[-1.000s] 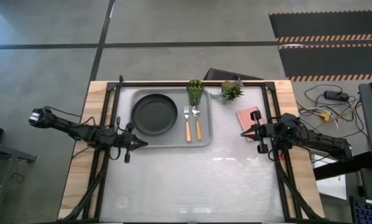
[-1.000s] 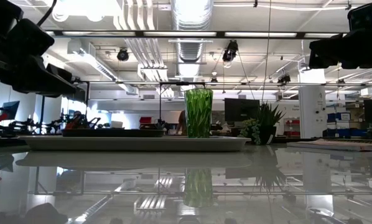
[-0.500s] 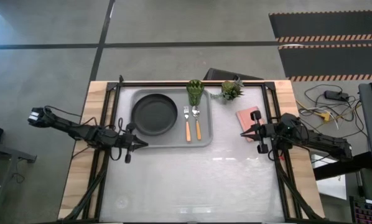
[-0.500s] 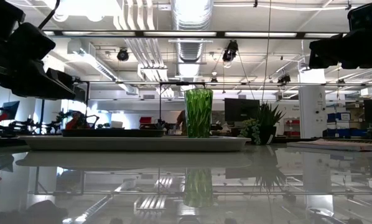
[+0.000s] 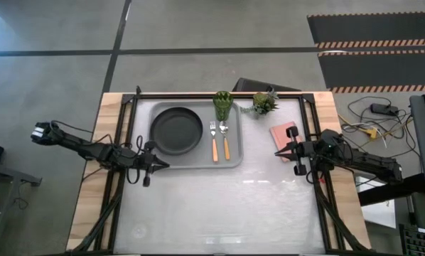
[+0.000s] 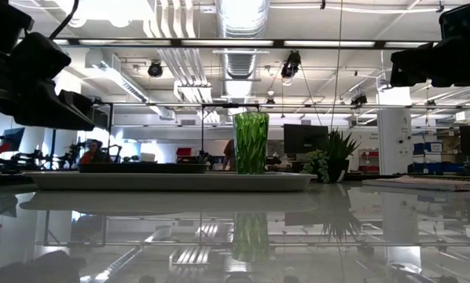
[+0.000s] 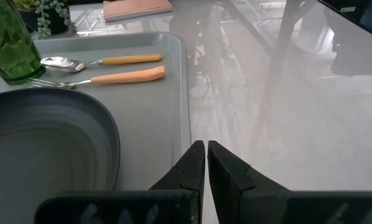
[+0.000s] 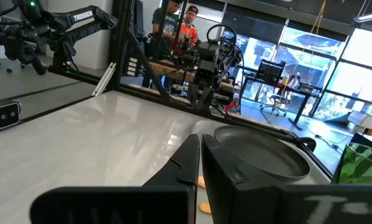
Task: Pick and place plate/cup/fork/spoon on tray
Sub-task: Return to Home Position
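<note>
The grey tray (image 5: 234,158) lies at the table's far middle. On it rest the black plate (image 5: 176,131), the green cup (image 5: 222,105) standing upright at the far rim, and the fork (image 5: 214,141) and spoon (image 5: 225,139) side by side. My left gripper (image 5: 164,166) is shut and empty just off the tray's near left corner. My right gripper (image 5: 278,153) is shut and empty to the right of the tray, by the pink rectangle (image 5: 283,133).
A small potted plant (image 5: 264,103) stands right of the cup, off the tray. The pink rectangle lies at the table's right. People show in the room beyond the table in the right wrist view (image 8: 176,25). The near half of the table (image 5: 219,206) is bare.
</note>
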You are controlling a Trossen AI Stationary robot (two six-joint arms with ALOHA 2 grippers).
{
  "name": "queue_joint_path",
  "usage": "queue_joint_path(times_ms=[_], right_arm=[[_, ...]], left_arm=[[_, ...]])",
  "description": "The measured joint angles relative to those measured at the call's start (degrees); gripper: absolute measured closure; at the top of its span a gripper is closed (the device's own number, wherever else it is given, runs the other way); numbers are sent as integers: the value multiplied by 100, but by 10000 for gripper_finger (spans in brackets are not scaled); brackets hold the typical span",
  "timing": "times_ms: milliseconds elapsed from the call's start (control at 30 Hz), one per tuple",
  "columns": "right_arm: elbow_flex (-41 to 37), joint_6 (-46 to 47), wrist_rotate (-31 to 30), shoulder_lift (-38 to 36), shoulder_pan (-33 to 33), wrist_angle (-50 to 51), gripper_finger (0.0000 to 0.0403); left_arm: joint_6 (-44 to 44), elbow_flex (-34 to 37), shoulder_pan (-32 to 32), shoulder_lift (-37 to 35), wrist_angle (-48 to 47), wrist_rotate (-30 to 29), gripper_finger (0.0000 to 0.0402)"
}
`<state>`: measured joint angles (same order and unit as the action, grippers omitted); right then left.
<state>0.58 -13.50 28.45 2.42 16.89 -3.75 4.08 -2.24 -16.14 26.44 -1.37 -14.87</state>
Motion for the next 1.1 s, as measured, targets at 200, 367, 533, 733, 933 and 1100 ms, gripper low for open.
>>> queue_joint_path(times_ms=[200,367,533,733,933,1100], right_arm=[[0,0,0,0,1,0,394],[0,0,0,0,2,0,394],[0,0,0,0,2,0,394],[0,0,0,0,1,0,394],[0,0,0,0,1,0,394],[0,0,0,0,2,0,394]], left_arm=[[-1,0,0,66,0,1,400],[0,0,0,107,0,1,400],[0,0,0,131,0,2,400],[0,0,0,129,0,2,400],[0,-2,0,129,0,2,400],[0,-2,0,129,0,2,400]])
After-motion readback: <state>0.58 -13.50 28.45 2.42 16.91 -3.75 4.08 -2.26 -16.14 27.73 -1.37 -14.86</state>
